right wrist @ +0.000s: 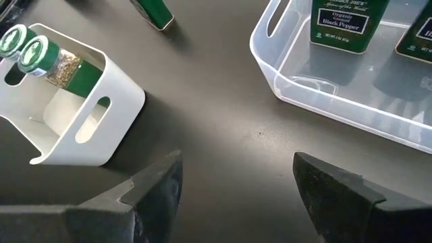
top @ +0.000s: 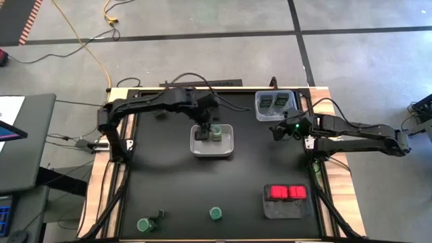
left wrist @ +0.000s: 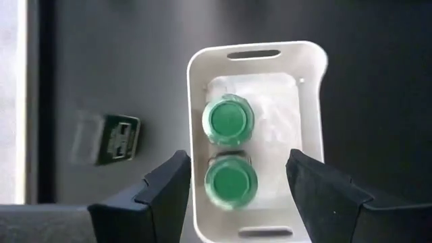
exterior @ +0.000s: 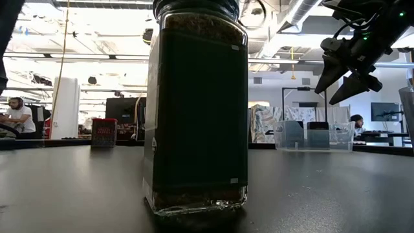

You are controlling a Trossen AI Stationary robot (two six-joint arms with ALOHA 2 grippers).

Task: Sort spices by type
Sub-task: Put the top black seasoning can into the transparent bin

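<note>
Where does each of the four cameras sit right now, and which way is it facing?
High view: above the table, looking straight down; both arms show, left gripper over the white tray, right gripper beside the clear bin.
Low view: at table height, looking level across; a jar fills it, one gripper at the upper right.
Left wrist view: looks down past open fingers at two green-lidded jars.
Right wrist view: over open fingers, bare tabletop between the white tray and the clear bin.
Both wrist views share the white tray.

Two dark jointed arms, black cables looped along them, green light on right wrist, matte wedge-shaped fingers
</note>
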